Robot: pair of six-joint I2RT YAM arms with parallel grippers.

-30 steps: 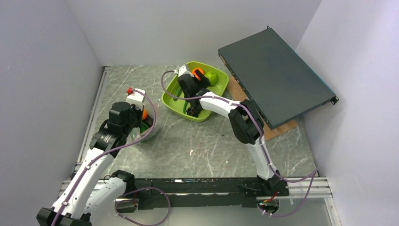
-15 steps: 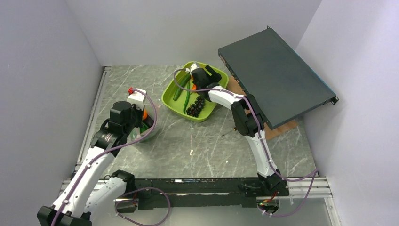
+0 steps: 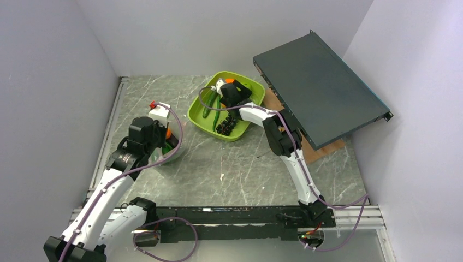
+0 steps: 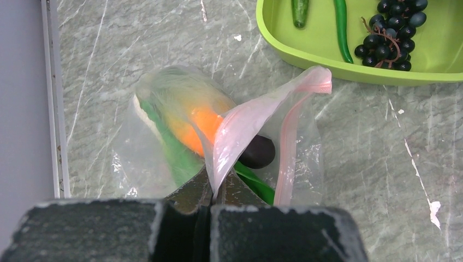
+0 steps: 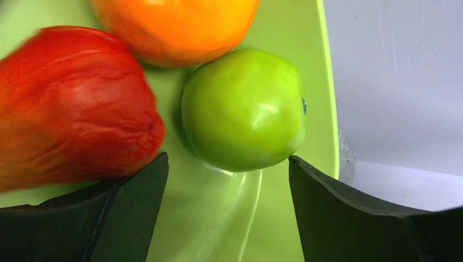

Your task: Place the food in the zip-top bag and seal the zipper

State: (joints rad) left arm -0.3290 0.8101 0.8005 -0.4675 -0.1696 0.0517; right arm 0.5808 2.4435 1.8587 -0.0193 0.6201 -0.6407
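Left fingers (image 4: 203, 190) pinched shut on the bag's mouth; right fingers (image 5: 128, 210) spread wide around the apple.

From here I see the clear crinkly zip-top bag (image 4: 143, 143) lying on the grey marbled counter (image 3: 229, 164), near the lime-green plastic tray (image 4: 327, 53) but apart from it. Its pale pink zipper strip (image 4: 286, 143) is twisted, rising from my grip to a peak that points at the tray rim. An orange toy fruit (image 4: 197, 123), a white-green leek (image 4: 173, 154) and a dark eggplant (image 4: 257, 152) lie inside, slanting across the bag. In the tray, the round green toy apple (image 5: 243, 109) sits between the right fingers, crowded by a red toy pepper (image 5: 71, 109) against one finger, a second orange (image 5: 174, 24) behind, and the tray wall beside. Dark grapes (image 4: 390, 46) and a green pod (image 4: 342, 30) lie nearer the bag. A flat black metal chassis (image 3: 319, 87) leans just beyond the tray.
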